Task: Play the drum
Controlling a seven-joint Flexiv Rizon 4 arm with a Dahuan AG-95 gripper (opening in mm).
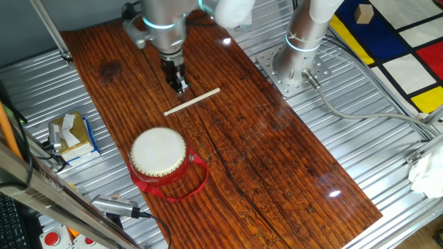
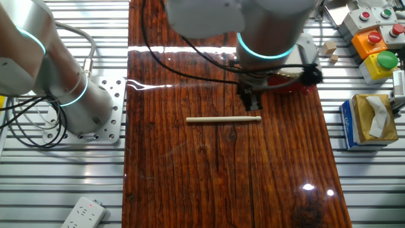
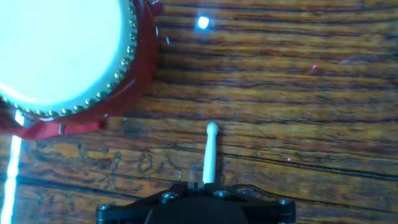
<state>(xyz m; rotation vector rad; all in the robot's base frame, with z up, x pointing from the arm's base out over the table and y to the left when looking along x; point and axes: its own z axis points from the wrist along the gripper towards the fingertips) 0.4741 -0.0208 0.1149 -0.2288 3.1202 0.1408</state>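
The drum point(image 1: 158, 153) stands on the wooden table, with a cream skin, gold studs, a red body and a red strap loop point(image 1: 197, 181). A pale drumstick point(image 1: 192, 101) lies flat on the table beyond it. My gripper point(image 1: 181, 86) hangs well above the stick with its fingers together, holding nothing. In the hand view the drum point(image 3: 62, 50) fills the upper left. The stick point(image 3: 210, 155) runs out from beside the gripper point(image 3: 194, 184). In the other fixed view the gripper point(image 2: 252, 105) is over the stick's right end point(image 2: 223, 119), and the drum point(image 2: 288, 82) is mostly hidden behind the arm.
The arm's base point(image 1: 297, 59) is bolted beside the wooden board point(image 1: 277, 152). A tissue box point(image 1: 71, 135) sits left of the board on the metal slats. Button boxes point(image 2: 373, 41) and small wooden blocks point(image 2: 328, 49) lie near the drum side. A power strip point(image 2: 82, 214) is at the near edge.
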